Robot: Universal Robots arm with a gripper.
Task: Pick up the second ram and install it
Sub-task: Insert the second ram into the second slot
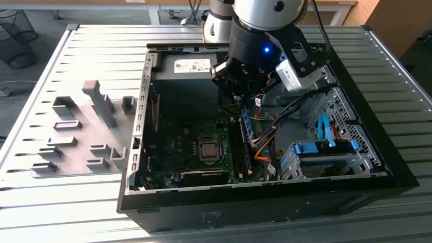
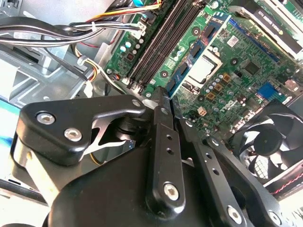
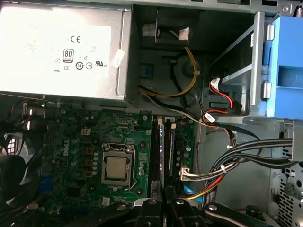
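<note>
The second ram is a thin blue stick with dark chips, hanging just under my gripper inside the open computer case. My gripper is shut on one end of the ram, which reaches out over the green motherboard. In the first wrist view the ram shows edge-on, running from my gripper in line with the long dark memory slots. Whether the stick touches a slot I cannot tell.
Beside the slots sits the bare processor in its socket. A silver power supply fills the case's far end. Cable bundles and light-blue drive brackets crowd the exterior view's right. A black fan sits nearby. Grey fixture blocks stand on the slatted table.
</note>
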